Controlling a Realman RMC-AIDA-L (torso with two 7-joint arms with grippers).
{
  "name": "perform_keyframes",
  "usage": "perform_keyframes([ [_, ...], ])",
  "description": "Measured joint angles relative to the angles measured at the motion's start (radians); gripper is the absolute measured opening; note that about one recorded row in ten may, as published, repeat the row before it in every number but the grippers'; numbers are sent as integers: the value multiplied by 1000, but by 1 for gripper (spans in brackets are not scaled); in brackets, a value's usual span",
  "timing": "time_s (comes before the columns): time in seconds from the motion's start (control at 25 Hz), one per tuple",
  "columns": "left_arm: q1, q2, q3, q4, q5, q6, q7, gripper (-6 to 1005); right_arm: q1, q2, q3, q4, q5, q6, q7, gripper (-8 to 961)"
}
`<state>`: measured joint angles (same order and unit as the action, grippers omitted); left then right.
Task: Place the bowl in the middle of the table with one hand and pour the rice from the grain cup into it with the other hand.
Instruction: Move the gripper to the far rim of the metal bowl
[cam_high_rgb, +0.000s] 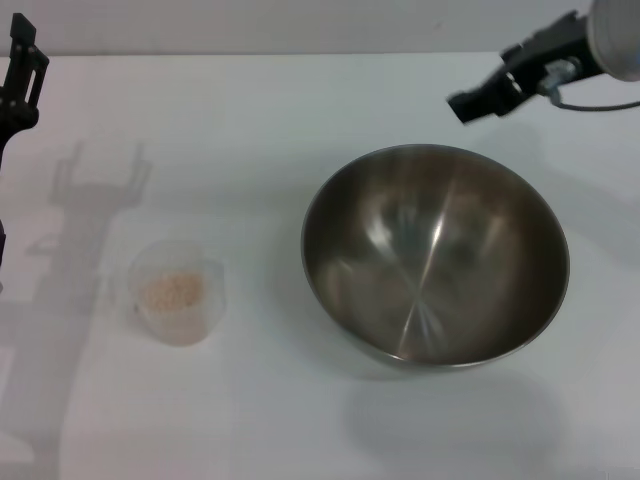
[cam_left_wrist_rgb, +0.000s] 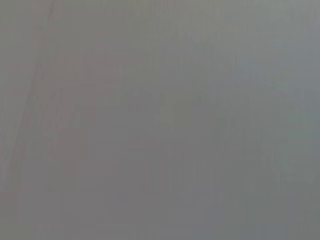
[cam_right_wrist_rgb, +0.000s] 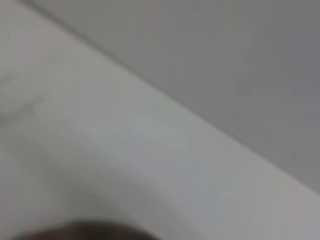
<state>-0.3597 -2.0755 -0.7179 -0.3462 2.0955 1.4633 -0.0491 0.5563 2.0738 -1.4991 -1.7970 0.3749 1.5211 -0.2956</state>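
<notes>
Bowl (cam_high_rgb: 436, 256) empty, right of table (cam_high_rgb: 250, 120) centre; right gripper (cam_high_rgb: 478, 101) at its 12 o'clock, poised to reach, fingers indiscernible. Cup (cam_high_rgb: 176, 292) with rice (cam_high_rgb: 172, 291) at bowl's 9 o'clock, untouched; left gripper (cam_high_rgb: 22, 60) parked, fingers unclear.

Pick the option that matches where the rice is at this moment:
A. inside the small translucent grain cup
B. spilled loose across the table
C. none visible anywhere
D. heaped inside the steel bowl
A: in the head view the rice sits as a pale heap inside the grain cup, which stands on the table to the robot's left of the steel bowl, whose interior shows no grains.
</notes>
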Motion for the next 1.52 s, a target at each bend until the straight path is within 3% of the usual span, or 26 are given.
perform_keyframes([
  [0.16,1,0,0,5,0,1,0,782,55,-1,84,71,2,88,-87,696],
  [0.36,1,0,0,7,0,2,0,782,86,-2,146,173,-7,103,-186,692],
  [0.88,-2,0,0,5,0,2,0,782,128,0,202,458,48,-5,-346,681],
  [1.4,-8,-2,-1,-2,0,0,0,781,146,0,253,609,101,-87,-440,671],
  [1.52,-8,-2,-2,-2,0,0,0,781,156,0,253,647,103,-102,-451,565],
])
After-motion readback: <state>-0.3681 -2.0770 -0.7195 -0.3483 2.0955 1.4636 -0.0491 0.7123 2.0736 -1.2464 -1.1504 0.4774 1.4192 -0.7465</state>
